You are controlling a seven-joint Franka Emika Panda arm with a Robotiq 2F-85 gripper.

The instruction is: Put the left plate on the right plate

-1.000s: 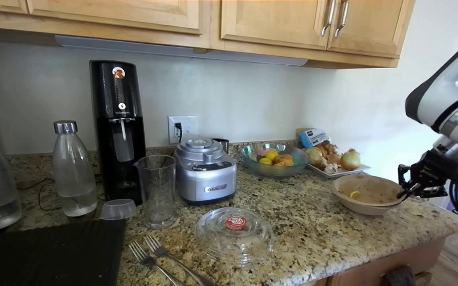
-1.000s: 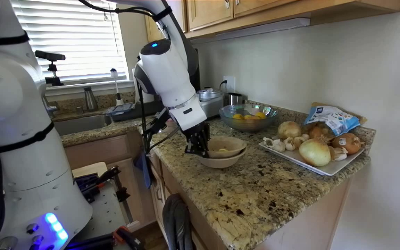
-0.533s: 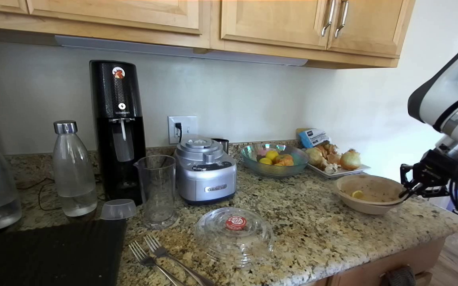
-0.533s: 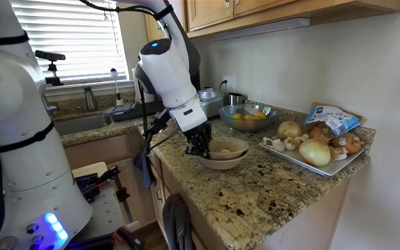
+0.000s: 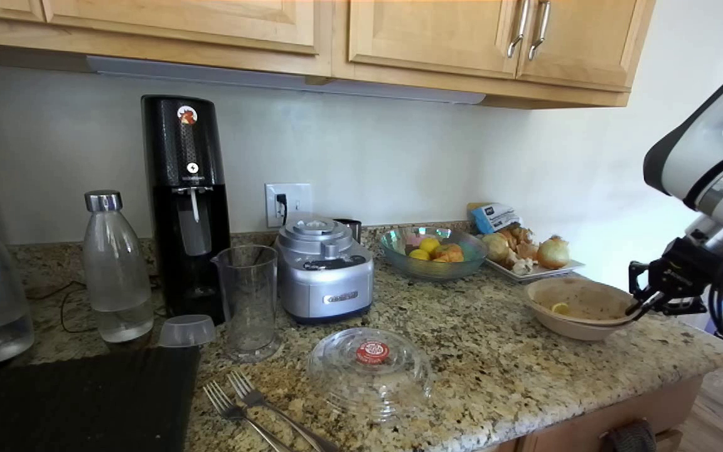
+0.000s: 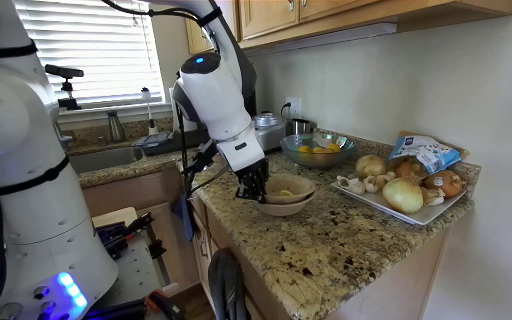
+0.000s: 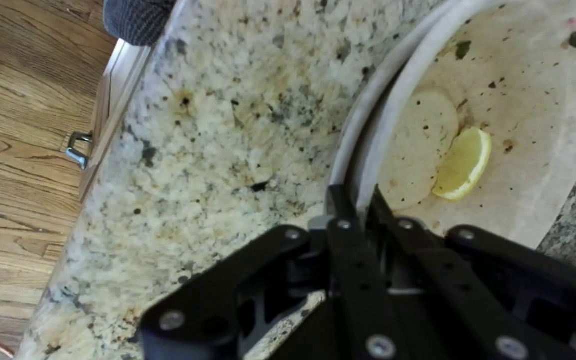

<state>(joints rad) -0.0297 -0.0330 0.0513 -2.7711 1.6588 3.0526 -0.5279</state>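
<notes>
The left plate point(image 6: 292, 181) is beige, with brown specks and a lemon wedge point(image 7: 463, 164) inside. It sits within the right plate point(image 6: 285, 210), a beige plate whose lower wall and rim show beneath. In the wrist view the two rims lie close side by side, with a thin dark gap between the left plate point(image 7: 533, 125) and the right plate point(image 7: 348, 146). My gripper point(image 7: 358, 200) is shut on the left plate's rim: one finger is inside this plate, the other at the gap between the rims. The right plate's inside is hidden. Both plates show in both exterior views.
A glass fruit bowl point(image 5: 433, 269) stands behind the plates. A white tray point(image 6: 398, 214) holds onions and garlic. A food processor point(image 5: 327, 282), clear lid point(image 5: 371, 383) and forks point(image 5: 255, 405) are on the counter. The counter's edge point(image 7: 103, 185) is near the gripper.
My gripper and both plates shifted slightly, toward the right in an exterior view, then back to about where they were. The rim stays between the fingers.
</notes>
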